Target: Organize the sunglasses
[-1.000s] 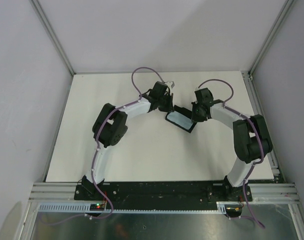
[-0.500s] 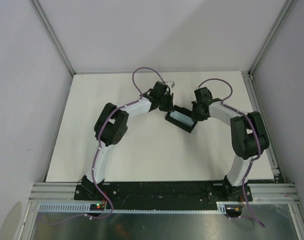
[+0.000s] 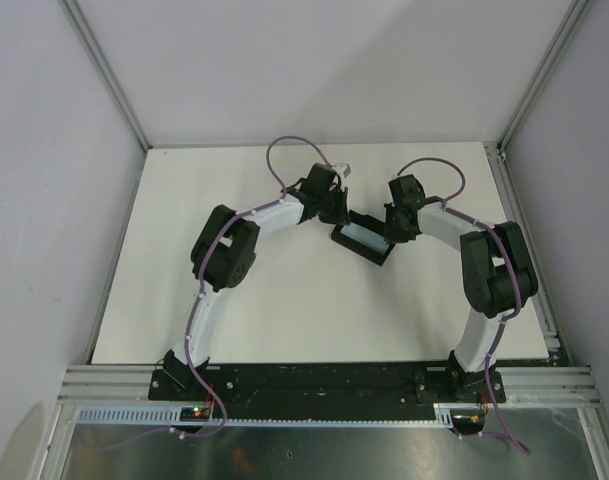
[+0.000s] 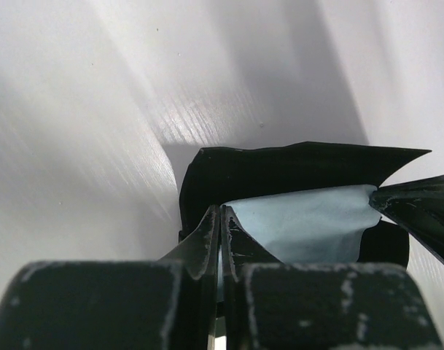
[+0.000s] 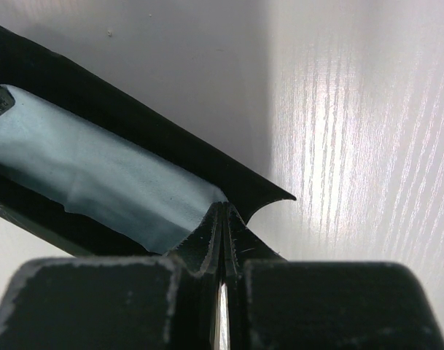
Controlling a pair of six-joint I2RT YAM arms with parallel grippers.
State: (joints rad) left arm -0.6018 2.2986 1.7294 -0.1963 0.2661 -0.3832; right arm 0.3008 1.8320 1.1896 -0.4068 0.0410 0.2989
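Case [image 3: 362,240] sits where it was a second ago; the right arm has drawn inward. Left hand [image 4: 220,219] and right hand [image 5: 222,219], both pressed together, apparently pinch the blue cloth [image 4: 302,219] ends. Sunglasses unseen, likely covered.

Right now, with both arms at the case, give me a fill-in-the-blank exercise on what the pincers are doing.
1. The cloth lying in the black case is light ____.
2. The left pincer and the right pincer each pinch one end of the ____.
3. Open or shut: both pincers are ____.

Missing words: blue; cloth; shut.
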